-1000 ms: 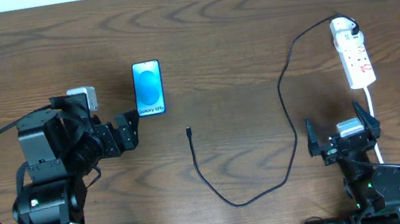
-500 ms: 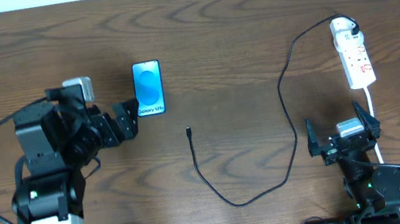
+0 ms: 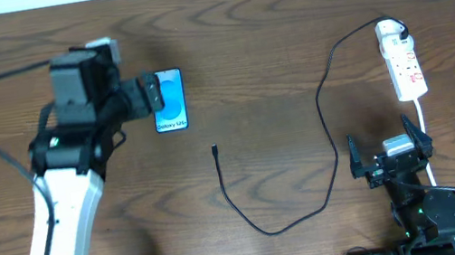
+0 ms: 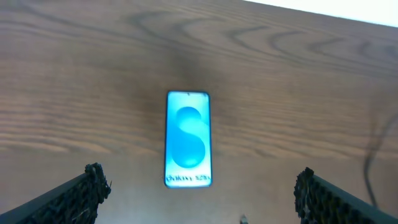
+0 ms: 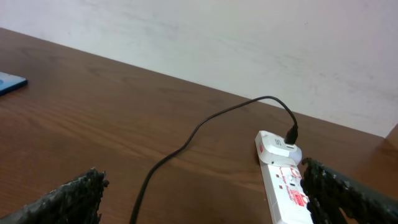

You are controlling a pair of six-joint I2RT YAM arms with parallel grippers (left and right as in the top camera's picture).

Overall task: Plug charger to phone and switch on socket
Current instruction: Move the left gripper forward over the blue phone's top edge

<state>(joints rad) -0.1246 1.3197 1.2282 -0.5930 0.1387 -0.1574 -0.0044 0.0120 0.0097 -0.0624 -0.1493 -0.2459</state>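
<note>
1. Overhead view: the left gripper (image 3: 152, 95) is in the upper left of the frame, over the left edge of the phone (image 3: 174, 108). It is released and holds nothing. The phone lies flat on the table (image 3: 268, 39) with its screen lit. The charger (image 3: 267, 229) curves through the middle, and its connector tip (image 3: 215, 150) lies free, below and right of the phone. Its plug (image 3: 399, 28) sits in the top end of the socket (image 3: 405, 67) at the upper right. The right gripper (image 3: 386, 146) is at the lower right, spread wide and empty, beside the white cord (image 3: 427, 137).
2. Left wrist view: the phone (image 4: 188, 138) is in the centre, between both fingers (image 4: 87, 190) and apart from them. Nothing covers it.
3. Right wrist view: the socket (image 5: 286, 180) is at the lower right, in front of a pale wall (image 5: 217, 43). One corner of the phone (image 5: 9, 83) shows at the left edge.
</note>
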